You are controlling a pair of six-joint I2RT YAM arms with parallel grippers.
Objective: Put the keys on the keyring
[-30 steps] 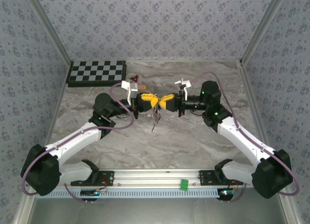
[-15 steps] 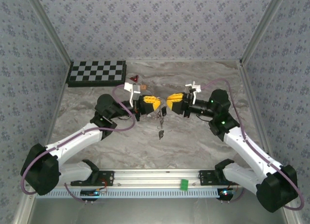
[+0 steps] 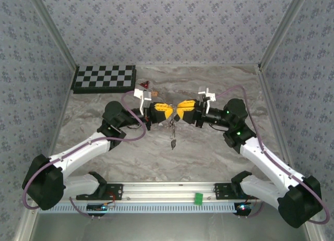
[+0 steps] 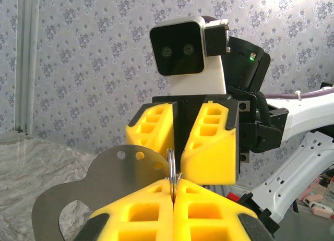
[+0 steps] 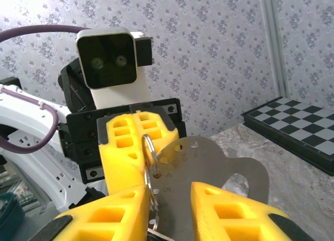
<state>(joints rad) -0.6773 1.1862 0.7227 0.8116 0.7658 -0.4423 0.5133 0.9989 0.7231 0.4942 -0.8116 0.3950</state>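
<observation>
Keyring point(image 4: 170, 167) dead centre: a thin steel loop standing edge-on, pinched between the yellow fingers of the left gripper point(image 4: 174, 188), which are pressed flat together on it. From overhead, a small cluster of keys point(image 3: 171, 125) seems to dangle under the spot where the two arms meet. One key point(image 3: 173, 143) hangs over the marble table point(image 3: 209, 157) just below them, part of the same cluster.

The right gripper point(image 5: 167, 195) faces the left head-on with its fingers apart, straddling the flat steel tag point(image 5: 219, 168) that hangs on the ring. In its own camera the ring sits close against one finger. Whether it touches, I cannot tell.

My read is that this is the hand-over and steadying step, with that key already hanging from the ring.

- **Left gripper:** it should hold its clamp and not roll the wrist, because any twist will swing the hanging keys.
- **Right gripper:** it should close on one thing only. The tag's broad face is the safer choice, since the wire could skate off the pads.
- **Closing:** go slow and square.
- **After that:** the left arm has to let go.

The biggest risk is both grippers pulling against each other and springing the ring out.
</observation>
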